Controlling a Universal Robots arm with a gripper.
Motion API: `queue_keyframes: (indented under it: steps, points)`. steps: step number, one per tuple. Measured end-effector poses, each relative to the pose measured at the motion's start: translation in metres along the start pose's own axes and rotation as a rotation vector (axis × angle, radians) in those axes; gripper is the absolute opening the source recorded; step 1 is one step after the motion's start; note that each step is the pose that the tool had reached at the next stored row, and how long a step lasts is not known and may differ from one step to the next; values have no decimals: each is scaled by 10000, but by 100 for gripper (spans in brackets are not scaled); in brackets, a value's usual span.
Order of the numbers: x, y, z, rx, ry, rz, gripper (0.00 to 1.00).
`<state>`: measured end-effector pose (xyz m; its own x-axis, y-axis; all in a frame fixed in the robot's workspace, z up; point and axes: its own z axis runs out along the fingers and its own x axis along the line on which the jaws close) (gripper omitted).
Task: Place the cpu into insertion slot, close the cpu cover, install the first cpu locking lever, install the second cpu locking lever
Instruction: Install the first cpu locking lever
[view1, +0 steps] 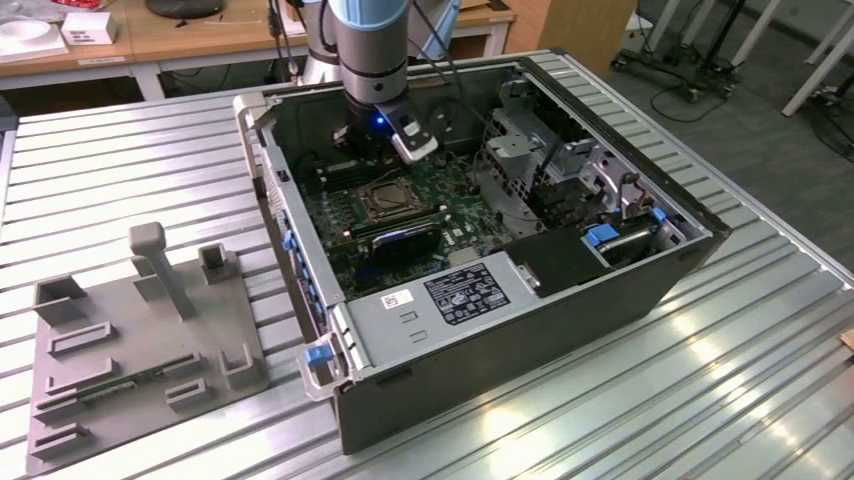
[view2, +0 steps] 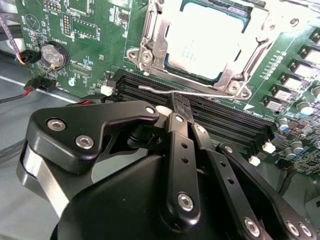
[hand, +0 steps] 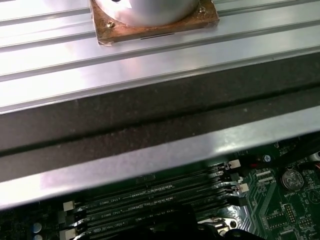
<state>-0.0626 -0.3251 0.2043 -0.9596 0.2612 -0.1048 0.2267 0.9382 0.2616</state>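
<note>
Since the cpu (view2: 205, 45) already lies in the insertion slot (view2: 234, 88) under the lowered cpu cover (view2: 152, 30), the first locking lever (view2: 155, 89) seems the step in hand, the gripper (view2: 179, 107) touching it with narrow, empty fingers (view2: 182, 114), and it likely needs pressing down under its catch.

An open computer case (view1: 561, 350) lies on its side on the ribbed metal desk (view1: 747, 400). A green motherboard (view1: 447, 185) lines its floor, carrying long black memory slots (view2: 235, 122) and a round coin battery (view2: 53, 55). A grey labelled power supply box (view1: 454, 295) fills the case's near end, with a blue latch (view1: 318, 356) at the corner. Close beside the case, toward the exterior view's left, sits a grey fixture tray (view1: 120, 375) with upright posts.
</note>
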Motion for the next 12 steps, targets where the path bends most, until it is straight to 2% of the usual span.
queue_keyframes:
  steps: [12]
  points:
    - [-13, -9, 55, 9, -13, 42, 11]
